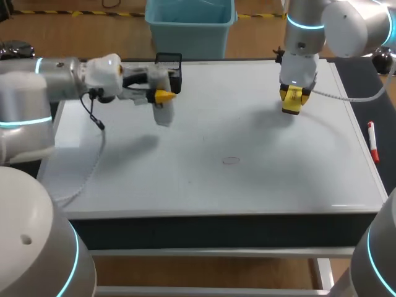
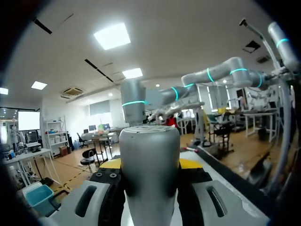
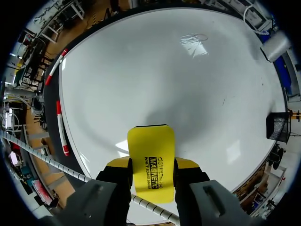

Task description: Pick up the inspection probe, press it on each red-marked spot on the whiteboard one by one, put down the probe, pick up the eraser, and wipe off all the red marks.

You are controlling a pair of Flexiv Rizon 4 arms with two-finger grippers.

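Note:
My left gripper (image 1: pixel 163 96) hovers over the whiteboard's (image 1: pixel 247 179) far left part, turned sideways and shut on the silver-grey probe (image 1: pixel 163 115). In the left wrist view the probe (image 2: pixel 149 174) stands clamped between the fingers of the left gripper (image 2: pixel 150 165). Above the far right part of the board, my right gripper (image 1: pixel 292 98) points down, shut on the yellow eraser (image 1: pixel 292 106). Its own view has the eraser (image 3: pixel 151 162) held in the right gripper (image 3: pixel 151 165) above the white surface (image 3: pixel 178 84). One faint red ring (image 1: pixel 231 161) shows near the board's middle.
A black mesh holder (image 1: pixel 169 65) stands at the board's back edge behind the left gripper, and it also shows as the holder (image 3: pixel 277 125) in the right wrist view. A red-capped marker (image 1: pixel 372 141) lies on the dark strip right of the board; two markers (image 3: pixel 61 121) appear there.

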